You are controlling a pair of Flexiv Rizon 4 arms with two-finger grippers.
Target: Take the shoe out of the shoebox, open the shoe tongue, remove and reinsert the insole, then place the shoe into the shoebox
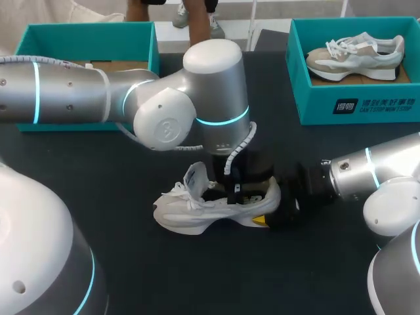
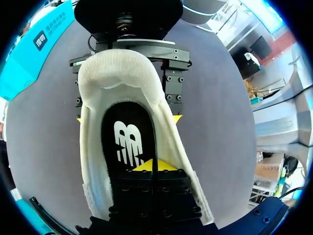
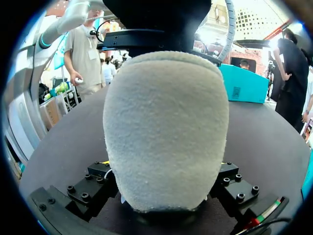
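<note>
Head view, read from left to right. A teal shoebox (image 1: pixel 85 27) stands at the far left corner of the dark table (image 1: pixel 98 177); brown card shows inside it. The left arm (image 1: pixel 65 88) enters from the left, crosses in front of this box and bends down at mid-table over the white shoe (image 1: pixel 197 213).

The shoe stands upright on the table, outside both boxes, with its toe toward the left and its heel toward the right. Its laces lie loose and its tongue (image 1: pixel 195 177) stands raised.

In the left wrist view, the left gripper (image 2: pixel 152 166) reaches into the shoe's opening. Its 2 fingers stand close together with only a thin seam between them, and their yellow tips rest against the black insole (image 2: pixel 124 142), which lies flat inside the shoe. Whether the tips pinch the insole cannot be told.

The right gripper (image 3: pixel 165 166) sits at the heel. In the right wrist view the padded heel fills the space between its 2 fingers, and each finger presses one side, so the gripper holds the shoe by the heel. The right arm (image 1: pixel 367 174) enters from the right edge.

At the far right corner stands a second teal shoebox (image 1: pixel 354 105), holding a second shoe (image 1: pixel 354 56) on its side.
</note>
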